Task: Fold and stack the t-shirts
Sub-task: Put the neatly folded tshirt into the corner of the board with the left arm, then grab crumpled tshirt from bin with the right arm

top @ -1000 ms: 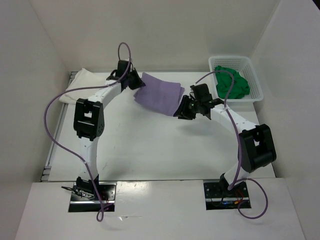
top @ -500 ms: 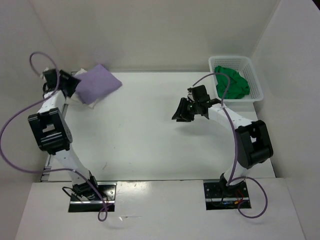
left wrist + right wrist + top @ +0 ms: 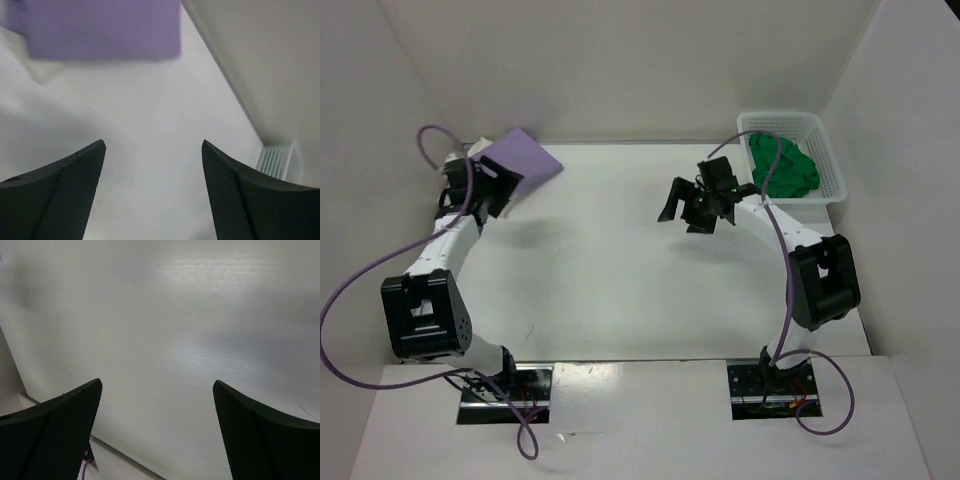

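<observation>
The folded lilac t-shirt (image 3: 527,160) lies in the far left corner of the table, over a white t-shirt whose edge (image 3: 478,147) peeks out behind it. My left gripper (image 3: 503,186) hangs just in front of that pile, open and holding nothing. In the left wrist view the lilac t-shirt (image 3: 100,30) fills the top, with white cloth (image 3: 22,70) at the left, beyond my open left gripper (image 3: 152,145). The green t-shirt (image 3: 785,166) lies crumpled in the basket. My right gripper (image 3: 678,210) hovers open over bare table mid-right, and the right wrist view shows it (image 3: 157,382) holding nothing.
The white lattice basket (image 3: 832,165) stands at the far right corner. White walls close in the table at the back and both sides. The table's left edge has a metal rail (image 3: 420,315).
My left arm swung the lilac t-shirt from the table's far middle to the far left corner and let go of it. Both grippers opened; the right one drew back slightly.
</observation>
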You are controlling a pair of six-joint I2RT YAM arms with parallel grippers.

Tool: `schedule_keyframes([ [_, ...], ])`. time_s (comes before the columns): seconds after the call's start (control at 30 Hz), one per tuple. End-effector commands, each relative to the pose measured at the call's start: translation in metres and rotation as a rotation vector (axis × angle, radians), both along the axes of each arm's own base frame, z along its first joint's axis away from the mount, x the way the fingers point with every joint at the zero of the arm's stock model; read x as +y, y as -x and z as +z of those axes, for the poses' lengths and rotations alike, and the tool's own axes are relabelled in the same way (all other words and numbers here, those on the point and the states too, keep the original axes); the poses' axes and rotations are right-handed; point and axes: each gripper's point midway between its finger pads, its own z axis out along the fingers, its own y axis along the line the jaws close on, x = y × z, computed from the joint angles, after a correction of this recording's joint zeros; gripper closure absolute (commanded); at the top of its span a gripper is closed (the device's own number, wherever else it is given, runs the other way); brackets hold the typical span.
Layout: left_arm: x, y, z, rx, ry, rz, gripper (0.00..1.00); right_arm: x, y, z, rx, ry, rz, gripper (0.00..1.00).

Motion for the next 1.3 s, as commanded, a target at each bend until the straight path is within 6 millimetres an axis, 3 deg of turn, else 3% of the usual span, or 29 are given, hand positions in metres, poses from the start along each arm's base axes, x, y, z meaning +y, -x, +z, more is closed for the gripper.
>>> schedule_keyframes([
  [0.0,-0.093,0.008,-0.009,0.037,-0.046,-0.298,0.16,-0.009,-0.041,0.045,-0.159,0.08,-0.064,0.03],
  [0.07,-0.145,0.027,-0.023,0.075,-0.005,-0.467,0.18,-0.018,-0.057,0.067,-0.202,0.081,-0.092,0.09],
  [0.1,-0.191,0.043,-0.032,0.097,0.024,-0.602,0.18,-0.023,-0.063,0.074,-0.219,0.076,-0.108,0.15],
  [0.13,-0.218,0.057,-0.041,0.126,0.069,-0.688,0.18,-0.037,-0.073,0.086,-0.241,0.077,-0.138,0.18],
  [0.17,-0.249,0.077,-0.04,0.138,0.139,-0.803,0.18,-0.041,-0.078,0.088,-0.239,0.057,-0.139,0.19],
  [0.2,-0.284,0.106,-0.054,0.182,0.186,-0.912,0.18,-0.045,-0.081,0.097,-0.245,0.036,-0.141,0.19],
  [0.23,-0.303,0.124,-0.056,0.201,0.259,-0.961,0.18,-0.054,-0.085,0.102,-0.244,0.014,-0.163,0.19],
  [0.3,-0.345,0.165,-0.064,0.243,0.34,-1.116,0.18,-0.051,-0.087,0.112,-0.259,-0.037,-0.137,0.19],
  [0.37,-0.361,0.186,-0.071,0.277,0.391,-1.188,0.17,-0.066,-0.096,0.116,-0.29,-0.038,-0.157,0.25],
  [0.4,-0.361,0.185,-0.079,0.304,0.383,-1.191,0.16,-0.079,-0.104,0.126,-0.31,-0.041,-0.2,0.28],
  [0.43,-0.364,0.181,-0.075,0.293,0.381,-1.206,0.16,-0.109,-0.119,0.129,-0.318,-0.044,-0.278,0.45],
  [0.47,-0.364,0.18,-0.077,0.303,0.368,-1.214,0.13,-0.125,-0.125,0.127,-0.288,-0.05,-0.33,0.55],
  [0.5,-0.364,0.18,-0.078,0.319,0.37,-1.211,0.13,-0.144,-0.144,0.127,-0.291,-0.025,-0.381,0.62],
  [0.53,-0.363,0.181,-0.08,0.322,0.363,-1.216,0.11,-0.171,-0.151,0.121,-0.265,0.02,-0.452,0.69],
  [0.57,-0.363,0.181,-0.084,0.333,0.364,-1.214,0.08,-0.182,-0.158,0.118,-0.266,0.073,-0.485,0.72],
  [0.6,-0.361,0.18,-0.082,0.332,0.375,-1.214,0.06,-0.2,-0.172,0.132,-0.309,0.12,-0.538,0.72],
  [0.63,-0.356,0.178,-0.083,0.323,0.379,-1.213,0.0,-0.22,-0.183,0.11,-0.28,0.211,-0.599,0.72],
  [0.67,-0.352,0.175,-0.083,0.314,0.379,-1.214,0.0,-0.233,-0.19,0.117,-0.286,0.243,-0.639,0.73],
  [0.7,-0.346,0.177,-0.086,0.322,0.382,-1.198,0.0,-0.245,-0.195,0.112,-0.273,0.276,-0.672,0.73],
  [0.73,-0.337,0.17,-0.084,0.296,0.393,-1.18,0.0,-0.257,-0.202,0.091,-0.241,0.331,-0.708,0.73],
  [0.8,-0.329,0.17,-0.072,0.228,0.407,-1.192,0.0,-0.283,-0.21,0.091,-0.246,0.376,-0.783,0.72],
  [0.83,-0.325,0.17,-0.071,0.196,0.401,-1.188,0.0,-0.296,-0.215,0.072,-0.219,0.417,-0.813,0.7],
  [0.9,-0.324,0.17,-0.057,0.141,0.375,-1.207,0.0,-0.318,-0.217,0.067,-0.19,0.456,-0.857,0.61],
  [0.93,-0.324,0.17,-0.054,0.132,0.372,-1.209,0.0,-0.325,-0.219,0.044,-0.146,0.493,-0.876,0.59],
  [0.97,-0.324,0.17,-0.055,0.126,0.364,-1.215,0.0,-0.337,-0.223,0.05,-0.157,0.502,-0.904,0.55],
  [1.03,-0.32,0.168,-0.06,0.163,0.368,-1.188,0.0,-0.354,-0.225,0.036,-0.125,0.575,-0.924,0.51],
  [1.17,-0.298,0.155,-0.071,0.211,0.369,-1.089,0.0,-0.373,-0.226,0.027,-0.105,0.686,-0.964,0.34],
  [1.27,-0.285,0.15,-0.077,0.231,0.374,-1.039,0.0,-0.383,-0.229,0.016,-0.096,0.712,-0.974,0.28],
])
